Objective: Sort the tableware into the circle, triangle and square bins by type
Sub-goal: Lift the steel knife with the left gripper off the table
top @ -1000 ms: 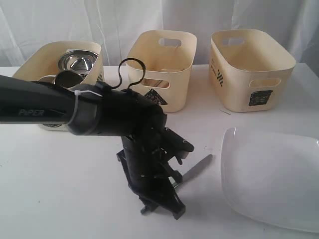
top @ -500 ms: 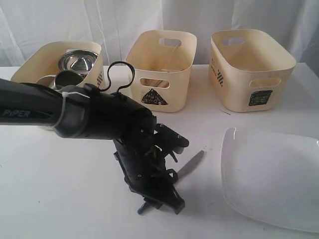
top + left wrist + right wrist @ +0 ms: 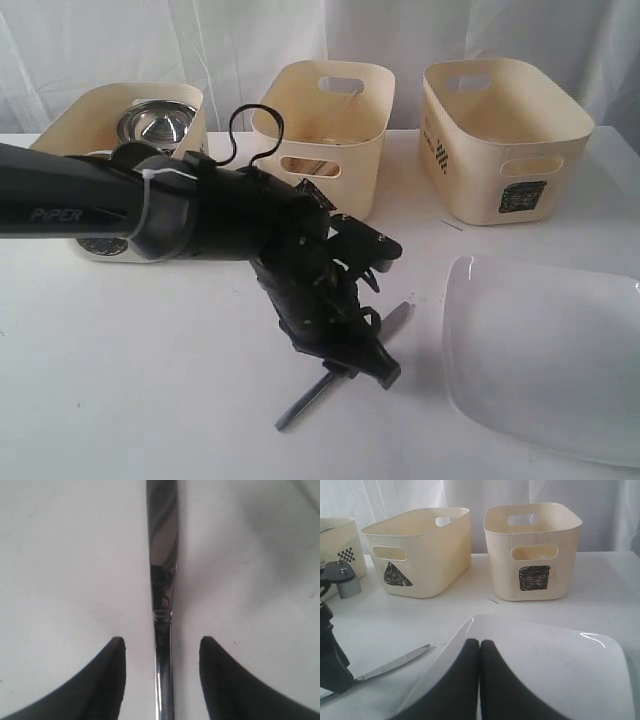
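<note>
Change: the left gripper (image 3: 162, 641) had slid right along the knife (image 3: 163, 580), so the near handle end showed.
Claw: spread wide, straddling the knife, not pinching yet.
Knife: flat on the table (image 3: 120, 350), just left of the plate (image 3: 540, 360).
Right gripper (image 3: 479, 644): fingers pressed together, empty.
Meaning: lined up for the grab, I'd guess.

I count three cream bins (image 3: 325, 140), one white plate (image 3: 545, 355) and one metal knife (image 3: 305, 400) on the desk (image 3: 120, 360). One steel bowl (image 3: 155, 122) shows inside a bin.
</note>
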Robot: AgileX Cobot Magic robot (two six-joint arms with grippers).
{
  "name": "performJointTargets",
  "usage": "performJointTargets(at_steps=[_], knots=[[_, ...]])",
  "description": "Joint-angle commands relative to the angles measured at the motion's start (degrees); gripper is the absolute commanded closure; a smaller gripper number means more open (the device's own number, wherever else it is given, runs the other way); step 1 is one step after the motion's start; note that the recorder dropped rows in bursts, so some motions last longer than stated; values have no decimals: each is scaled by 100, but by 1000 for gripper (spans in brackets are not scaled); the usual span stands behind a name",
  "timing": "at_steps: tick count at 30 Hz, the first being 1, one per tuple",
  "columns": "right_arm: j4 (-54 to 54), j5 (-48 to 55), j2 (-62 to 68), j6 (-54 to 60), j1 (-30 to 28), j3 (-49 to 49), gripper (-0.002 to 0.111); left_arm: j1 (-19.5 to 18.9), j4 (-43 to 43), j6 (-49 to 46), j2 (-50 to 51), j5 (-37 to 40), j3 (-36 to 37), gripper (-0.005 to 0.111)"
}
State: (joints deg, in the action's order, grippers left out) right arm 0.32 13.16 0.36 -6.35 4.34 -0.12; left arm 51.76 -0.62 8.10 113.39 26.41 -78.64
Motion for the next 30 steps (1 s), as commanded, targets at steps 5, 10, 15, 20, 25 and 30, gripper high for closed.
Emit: performJointTargets(at_steps=[5,10,15,20,25,30], knots=[[7,-51,-36,16,-37,12,108,-22,-45,-6,5,101,-137,56],[7,-51,-36,16,-37,12,108,-69,-20,-12,4,209,-137,56],[7,-51,-36,16,-37,12,108,-81,4,-12,28,286,-127,56],[7,-51,-36,16,-37,12,108,-81,-9,-12,200,250,-127,56],[7,-51,-36,16,-37,12,108,-18,-57,-12,203,228,-127,56],[7,-51,-36,16,-37,12,108,-24,-57,-12,216,215,-127,56]])
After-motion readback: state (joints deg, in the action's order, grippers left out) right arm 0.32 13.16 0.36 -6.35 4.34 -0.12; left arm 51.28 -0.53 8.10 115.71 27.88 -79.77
